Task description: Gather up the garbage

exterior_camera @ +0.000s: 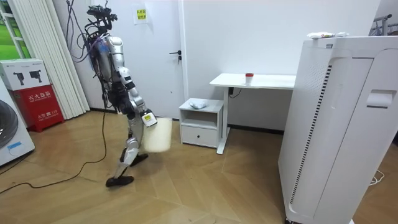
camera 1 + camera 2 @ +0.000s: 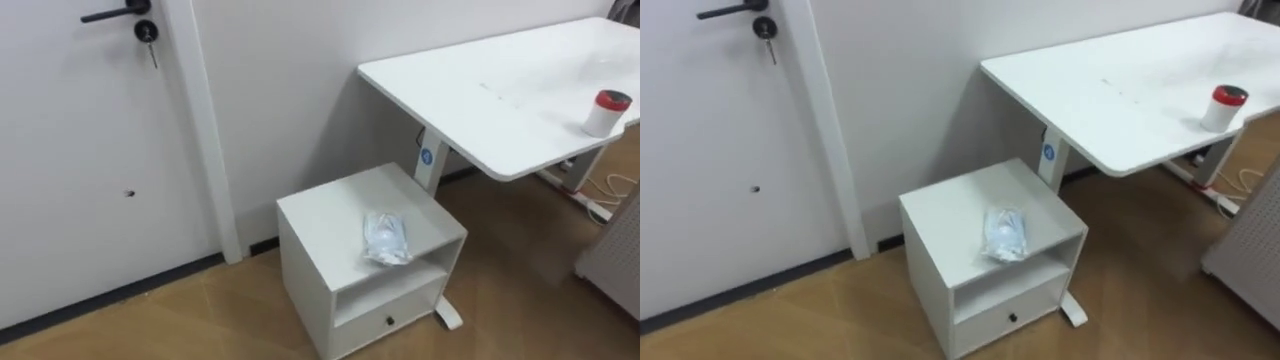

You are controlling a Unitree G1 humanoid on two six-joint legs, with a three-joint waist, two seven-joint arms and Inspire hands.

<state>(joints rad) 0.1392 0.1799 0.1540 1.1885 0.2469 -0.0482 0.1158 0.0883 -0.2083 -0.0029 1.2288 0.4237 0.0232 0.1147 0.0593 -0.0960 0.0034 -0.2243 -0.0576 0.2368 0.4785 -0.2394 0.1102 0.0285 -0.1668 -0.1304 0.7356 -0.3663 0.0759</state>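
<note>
Right hand holding bin, plastic wrapper on cabinet, wood floor

Both eye views look down from the robot's head, near the low white cabinet with one drawer and the white rectangular desk (almost one picture, slightly shifted). The room view, far off, faces the same white wall and shares both.

Your right robot hand hangs, holding the bin just beside and below it. Ahead of the robot hand, toward the room view's right, stands the cabinet, with the bag on its top near the front edge. Beyond the cabinet is the surface, carrying a can. The door stands left of the cabinet.
</note>
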